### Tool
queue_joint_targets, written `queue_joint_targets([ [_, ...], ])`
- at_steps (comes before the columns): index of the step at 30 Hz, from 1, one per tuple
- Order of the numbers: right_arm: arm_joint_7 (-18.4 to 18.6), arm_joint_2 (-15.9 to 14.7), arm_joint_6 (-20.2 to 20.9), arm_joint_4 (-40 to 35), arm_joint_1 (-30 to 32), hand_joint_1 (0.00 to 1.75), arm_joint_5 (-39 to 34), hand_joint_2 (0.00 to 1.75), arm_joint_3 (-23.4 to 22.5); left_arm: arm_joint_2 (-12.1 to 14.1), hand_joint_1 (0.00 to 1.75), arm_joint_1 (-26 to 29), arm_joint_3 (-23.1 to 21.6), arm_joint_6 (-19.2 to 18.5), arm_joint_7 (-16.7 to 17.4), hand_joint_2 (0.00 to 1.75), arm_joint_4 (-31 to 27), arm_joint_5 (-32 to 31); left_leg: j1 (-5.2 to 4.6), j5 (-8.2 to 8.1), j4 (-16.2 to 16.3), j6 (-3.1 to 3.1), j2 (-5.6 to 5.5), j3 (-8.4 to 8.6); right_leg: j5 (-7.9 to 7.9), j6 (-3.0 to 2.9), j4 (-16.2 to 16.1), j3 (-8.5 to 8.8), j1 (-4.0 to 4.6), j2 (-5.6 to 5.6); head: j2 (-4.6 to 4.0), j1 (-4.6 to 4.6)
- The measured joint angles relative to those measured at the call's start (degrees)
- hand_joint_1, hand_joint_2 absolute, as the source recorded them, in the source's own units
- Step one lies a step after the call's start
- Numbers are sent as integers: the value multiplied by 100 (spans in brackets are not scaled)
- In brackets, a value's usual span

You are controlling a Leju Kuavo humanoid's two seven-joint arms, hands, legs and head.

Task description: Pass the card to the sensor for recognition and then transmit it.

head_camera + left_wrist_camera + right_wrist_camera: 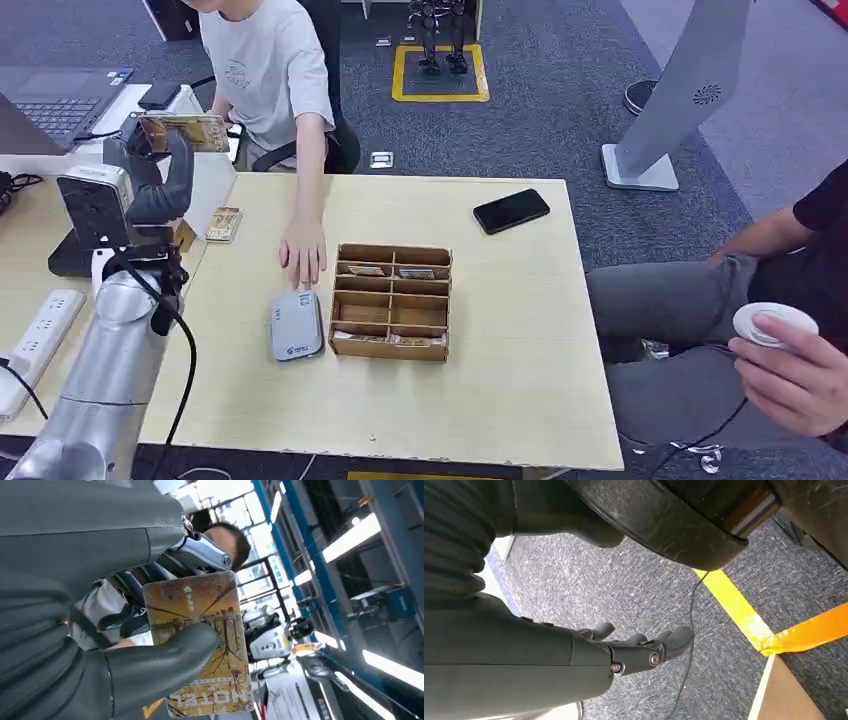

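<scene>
My left hand (163, 180) is raised above the table's left edge and pinches a yellow-brown hotel card (186, 131). In the left wrist view the thumb (160, 666) presses across the card (207, 617), which shows autumn trees and printed letters. The grey card reader (296, 325) lies flat on the table (500, 400), well to the right of and below my left hand. A person's hand (303, 256) rests just behind the reader. My right hand (639, 647) hangs over grey carpet with its fingers loosely extended and nothing in them.
A wooden divided box (391, 301) with cards stands right of the reader. A black phone (511, 210) lies at the back right. A second card (223, 223) lies near the left edge. A white device (93, 205) stands beside my left arm. A seated person (760, 300) is at the right.
</scene>
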Motion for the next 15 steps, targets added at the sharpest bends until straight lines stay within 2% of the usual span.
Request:
queue_joint_targets([
  [5, 0, 0, 18, -42, -2, 0, 0, 175, 77, 63, 175, -123, -2, 211, 2, 175, -17, -366, 0, 0, 0, 0, 0, 0, 0, 0, 0, 0, 0, 0, 0, 0],
  [7, 0, 0, 44, -57, -3, 0, 0, 175, 109, 129, 175, -156, -20, 600, -9, 175, -15, -1147, 0, 0, 0, 0, 3, 0, 1, 0, 0, 0, 0, 4, 0, 0],
  [11, 0, 0, 149, -103, -22, 0, 0, 175, 249, 420, 175, -299, -151, 1721, 50, 175, 181, -3526, 0, 0, 0, 0, 5, 1, 1, 0, 0, -2, 0, 6, 0, 0],
  [12, 0, 0, 169, -112, -29, 0, 0, 175, 280, 496, 175, -319, -175, 1929, 50, 175, 271, -3956, 0, 0, 0, 0, 7, 2, 0, 0, 0, -2, 0, 10, 0, 0],
  [15, 0, -2, 208, -147, -29, 0, -4, 175, 365, 667, 175, -333, -212, 2156, 33, 175, 518, -4578, 0, 0, 0, 0, 9, 3, 0, -1, 0, -4, 0, 12, 0, 0],
])
